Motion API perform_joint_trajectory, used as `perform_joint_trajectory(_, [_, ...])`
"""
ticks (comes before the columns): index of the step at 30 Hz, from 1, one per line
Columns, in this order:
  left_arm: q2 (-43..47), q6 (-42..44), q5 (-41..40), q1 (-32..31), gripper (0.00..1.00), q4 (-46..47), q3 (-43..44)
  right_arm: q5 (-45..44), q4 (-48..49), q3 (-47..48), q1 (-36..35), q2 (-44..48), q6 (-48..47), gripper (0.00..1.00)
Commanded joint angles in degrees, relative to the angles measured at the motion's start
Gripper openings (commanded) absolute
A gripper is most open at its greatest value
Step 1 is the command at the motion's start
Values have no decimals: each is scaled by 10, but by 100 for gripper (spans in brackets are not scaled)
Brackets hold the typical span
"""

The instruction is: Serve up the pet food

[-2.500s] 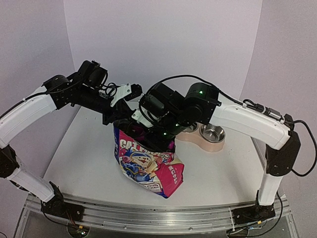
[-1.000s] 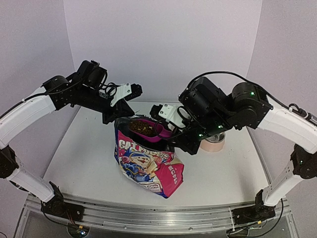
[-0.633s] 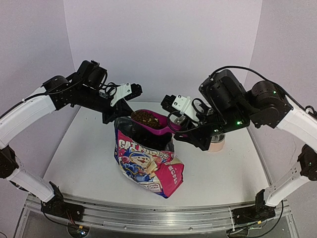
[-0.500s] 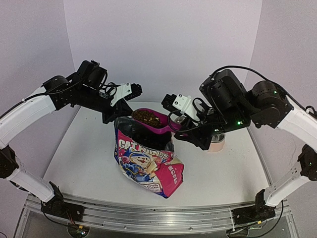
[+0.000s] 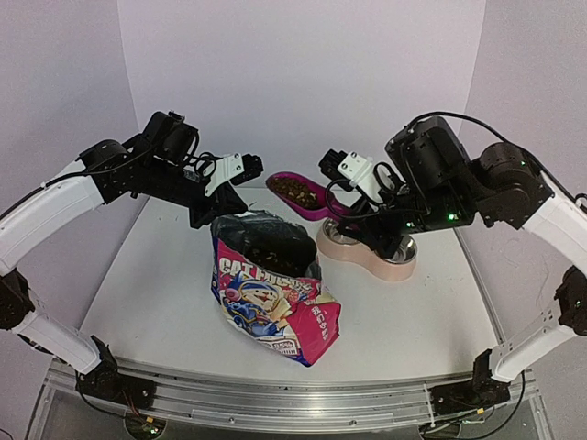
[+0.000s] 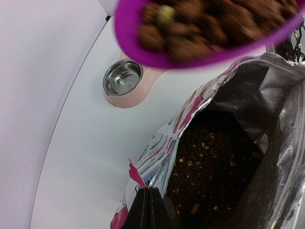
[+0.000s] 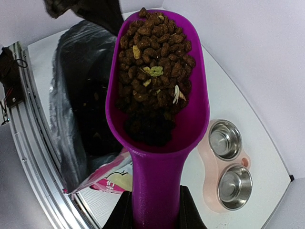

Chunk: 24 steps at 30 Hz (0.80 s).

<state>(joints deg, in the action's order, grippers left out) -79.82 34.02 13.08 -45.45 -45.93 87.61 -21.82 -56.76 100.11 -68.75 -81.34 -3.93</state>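
My right gripper (image 7: 155,212) clamps scoop (image 7: 157,124) handle, scoop full of kibble (image 7: 155,52), near feeder (image 5: 369,257); left gripper (image 6: 148,210) pinches pouch (image 5: 271,293) rim

You've got one cat food pouch (image 5: 275,298), one magenta scoop (image 7: 157,181) loaded with kibble (image 7: 152,57), one pink feeder (image 5: 385,269), two steel bowls (image 7: 225,139) in it.

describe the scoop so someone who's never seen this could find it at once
On the white table, look above the gap between the open cat food pouch and the pink double-bowl feeder. There the right gripper holds the scoop in the air. It is plain magenta plastic, heaped with brown kibble; the feeder's steel bowls sit empty.
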Motion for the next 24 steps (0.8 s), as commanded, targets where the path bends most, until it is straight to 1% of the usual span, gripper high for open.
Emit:
perform_joint_trajectory(1, [0,-7,-31,3,0,0,19,-22,18,30,51,5,27,0])
perform_joint_trajectory(9, [1,-8,-29,3,0,-2,25,10,14,58,136,-44,34,0])
perform_joint_trajectory(12, [3,-10,-26,2,0,-2,29,18,15,48,184,-51,31,0])
perform_joint_trajectory(14, [3,-11,-24,3,0,-1,31,40,18,36,218,-54,26,0])
perform_joint_trajectory(19, [6,-12,-18,3,0,3,32,78,35,-25,281,-51,2,0])
perform_joint_trajectory(24, [14,-16,-10,3,0,6,28,84,60,-127,346,-13,-4,0])
